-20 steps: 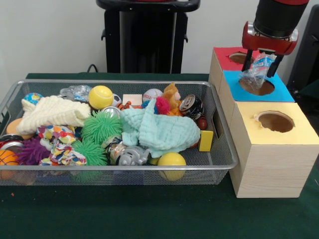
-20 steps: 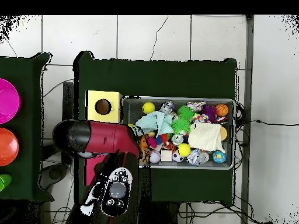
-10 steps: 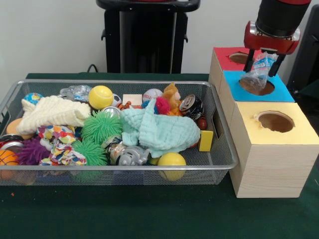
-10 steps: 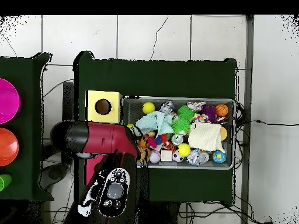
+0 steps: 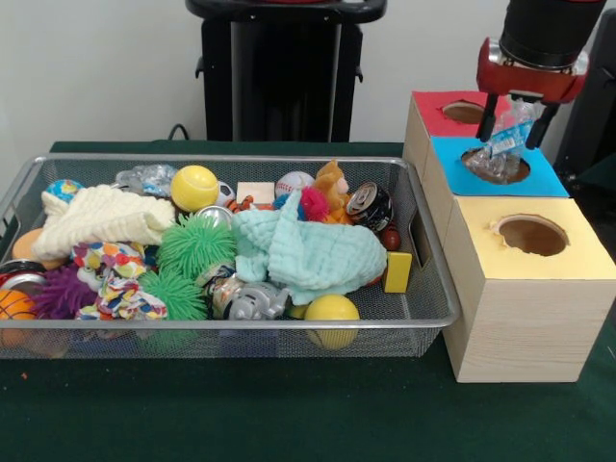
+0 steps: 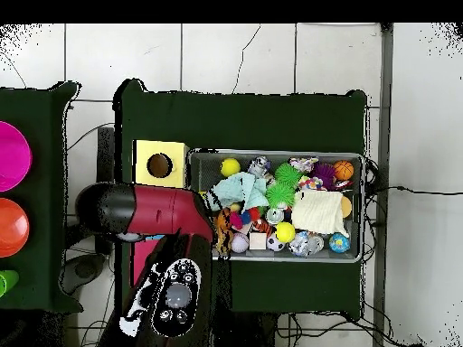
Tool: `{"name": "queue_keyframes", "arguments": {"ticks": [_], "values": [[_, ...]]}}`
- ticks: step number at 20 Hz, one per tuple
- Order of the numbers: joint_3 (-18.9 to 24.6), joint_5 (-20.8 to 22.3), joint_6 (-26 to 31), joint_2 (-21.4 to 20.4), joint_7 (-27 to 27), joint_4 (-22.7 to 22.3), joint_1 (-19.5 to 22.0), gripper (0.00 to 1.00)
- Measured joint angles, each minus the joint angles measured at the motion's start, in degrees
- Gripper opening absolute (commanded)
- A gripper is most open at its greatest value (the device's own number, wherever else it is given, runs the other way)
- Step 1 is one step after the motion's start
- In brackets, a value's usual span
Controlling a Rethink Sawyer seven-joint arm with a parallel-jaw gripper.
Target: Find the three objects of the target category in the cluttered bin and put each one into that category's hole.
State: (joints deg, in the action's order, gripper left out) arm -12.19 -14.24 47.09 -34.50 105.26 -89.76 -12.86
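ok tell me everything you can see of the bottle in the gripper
The bottle is crushed clear plastic, crinkly and shiny, with a blue label near its top. It hangs tilted between the fingers of the gripper, which is shut on its upper part. Its lower end sits at or just inside the round hole in the blue box top; whether it touches the rim is unclear. The arm hides it in the overhead view.

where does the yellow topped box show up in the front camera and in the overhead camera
Front view: the yellow-topped box sits at the lower right, nearest the camera in the row of boxes, just right of the wire basket.
Overhead view: the yellow-topped box is left of centre, against the basket's left end, above the red arm.
Shared landmark: the wire basket, which the box adjoins in both views.
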Motion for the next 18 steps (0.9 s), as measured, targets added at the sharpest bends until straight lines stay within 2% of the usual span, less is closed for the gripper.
{"name": "queue_keyframes", "arguments": {"ticks": [11, 18], "values": [[0.00, 0.02, 0.39, 0.02, 0.00, 5.38, 1.79, 1.00], [0.00, 0.40, 2.86, -0.50, 0.00, 8.40, 3.34, 1.00]]}}
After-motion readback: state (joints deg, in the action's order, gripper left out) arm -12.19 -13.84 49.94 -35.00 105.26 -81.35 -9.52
